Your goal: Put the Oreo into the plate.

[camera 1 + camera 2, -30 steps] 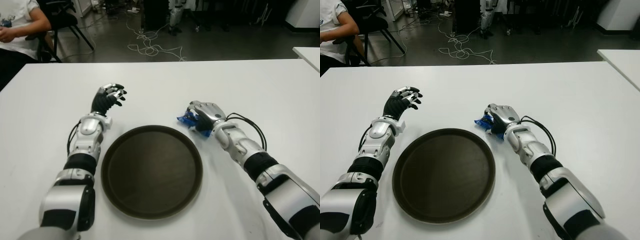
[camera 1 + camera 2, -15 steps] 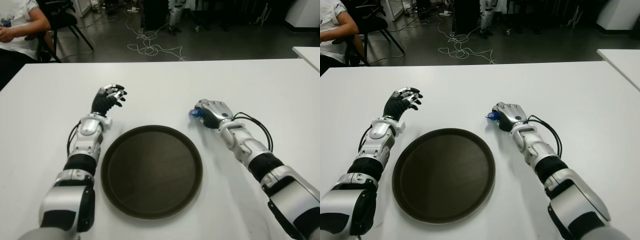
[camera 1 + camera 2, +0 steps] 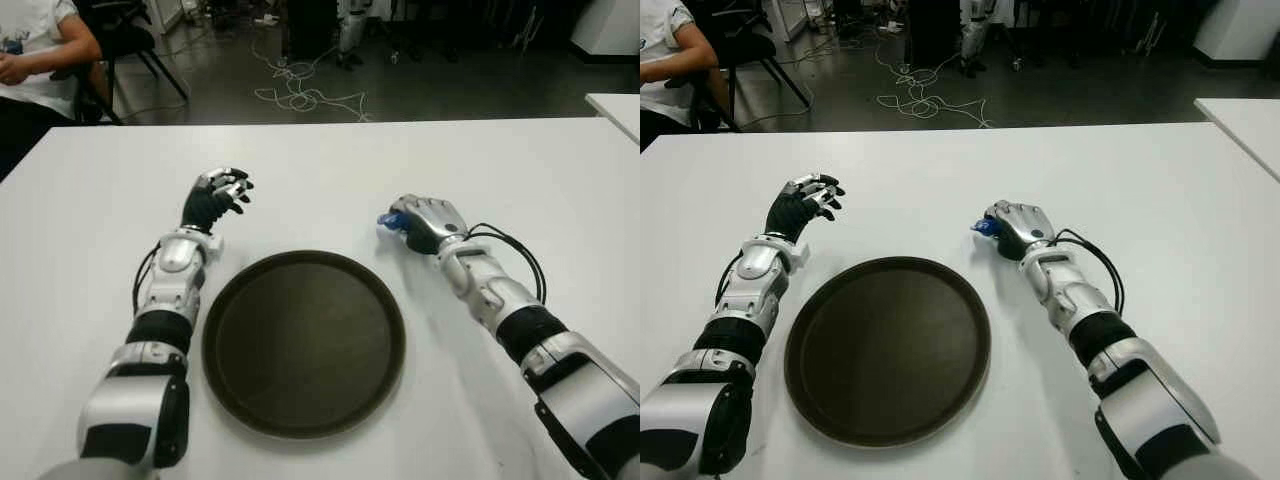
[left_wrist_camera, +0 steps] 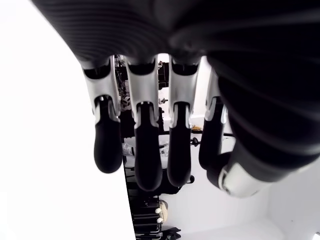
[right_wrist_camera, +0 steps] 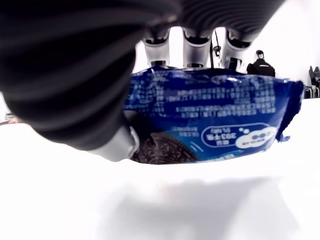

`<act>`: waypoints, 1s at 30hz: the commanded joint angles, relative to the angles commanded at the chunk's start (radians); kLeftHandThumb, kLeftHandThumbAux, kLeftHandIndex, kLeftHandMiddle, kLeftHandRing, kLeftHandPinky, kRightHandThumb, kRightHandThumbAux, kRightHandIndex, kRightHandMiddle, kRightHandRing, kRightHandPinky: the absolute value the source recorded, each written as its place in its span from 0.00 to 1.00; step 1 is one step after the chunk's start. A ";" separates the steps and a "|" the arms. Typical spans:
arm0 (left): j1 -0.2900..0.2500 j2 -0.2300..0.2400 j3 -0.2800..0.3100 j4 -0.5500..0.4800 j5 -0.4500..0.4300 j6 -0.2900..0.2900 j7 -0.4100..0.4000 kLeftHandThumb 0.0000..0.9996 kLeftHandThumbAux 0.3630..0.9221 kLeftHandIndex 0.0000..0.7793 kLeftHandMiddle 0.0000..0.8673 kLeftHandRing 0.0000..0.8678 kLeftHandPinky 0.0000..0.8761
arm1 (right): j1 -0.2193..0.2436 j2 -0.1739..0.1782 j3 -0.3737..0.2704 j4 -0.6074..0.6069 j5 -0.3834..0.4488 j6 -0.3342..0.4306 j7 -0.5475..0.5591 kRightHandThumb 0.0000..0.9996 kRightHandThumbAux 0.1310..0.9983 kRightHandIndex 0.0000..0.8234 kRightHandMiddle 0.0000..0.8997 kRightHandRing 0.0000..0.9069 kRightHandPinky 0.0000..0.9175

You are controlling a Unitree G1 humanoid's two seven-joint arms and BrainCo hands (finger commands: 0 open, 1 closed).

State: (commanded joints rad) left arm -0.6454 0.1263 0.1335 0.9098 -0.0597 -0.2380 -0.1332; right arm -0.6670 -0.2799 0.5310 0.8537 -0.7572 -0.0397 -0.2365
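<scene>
My right hand (image 3: 425,222) is curled around a blue Oreo packet (image 5: 215,122), just right of and beyond the plate's far right rim. Only a blue tip of the Oreo packet (image 3: 388,220) shows past the knuckles in the eye views. The right wrist view shows the packet gripped between fingers and thumb, a little above the white table. The dark brown round plate (image 3: 304,341) lies between my arms with nothing on it. My left hand (image 3: 215,195) shows to the left of the plate's far rim, fingers loosely spread and holding nothing.
The white table (image 3: 320,170) stretches well beyond both hands. A seated person (image 3: 35,60) is past the far left corner. Cables (image 3: 300,95) lie on the dark floor behind. Another white table edge (image 3: 615,105) shows at the far right.
My right hand closed on the Oreo packet and lifted it slightly away from the plate's rim; most of the packet is now hidden under the fingers. The left hand has barely moved.
</scene>
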 joint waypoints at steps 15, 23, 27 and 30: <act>0.001 0.001 -0.001 0.001 0.002 0.001 0.005 0.83 0.55 0.54 0.53 0.57 0.63 | 0.012 0.001 -0.047 -0.035 0.019 0.005 -0.029 0.70 0.69 0.51 0.71 0.74 0.75; -0.002 -0.002 -0.002 0.003 0.002 0.003 0.008 0.83 0.55 0.54 0.53 0.57 0.64 | 0.051 -0.038 -0.103 -0.187 0.017 0.024 -0.075 0.70 0.69 0.51 0.72 0.75 0.77; -0.004 -0.001 -0.003 0.005 0.006 0.003 0.012 0.83 0.55 0.54 0.54 0.58 0.64 | 0.077 -0.047 -0.127 -0.267 0.010 0.022 -0.122 0.70 0.69 0.52 0.73 0.75 0.76; -0.007 0.000 -0.004 0.007 0.005 0.007 0.007 0.83 0.55 0.54 0.54 0.58 0.64 | 0.131 -0.067 -0.155 -0.427 -0.001 0.013 -0.155 0.69 0.69 0.51 0.73 0.75 0.75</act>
State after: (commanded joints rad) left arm -0.6523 0.1264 0.1294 0.9172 -0.0545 -0.2310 -0.1261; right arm -0.5365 -0.3469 0.3759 0.4265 -0.7582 -0.0271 -0.3920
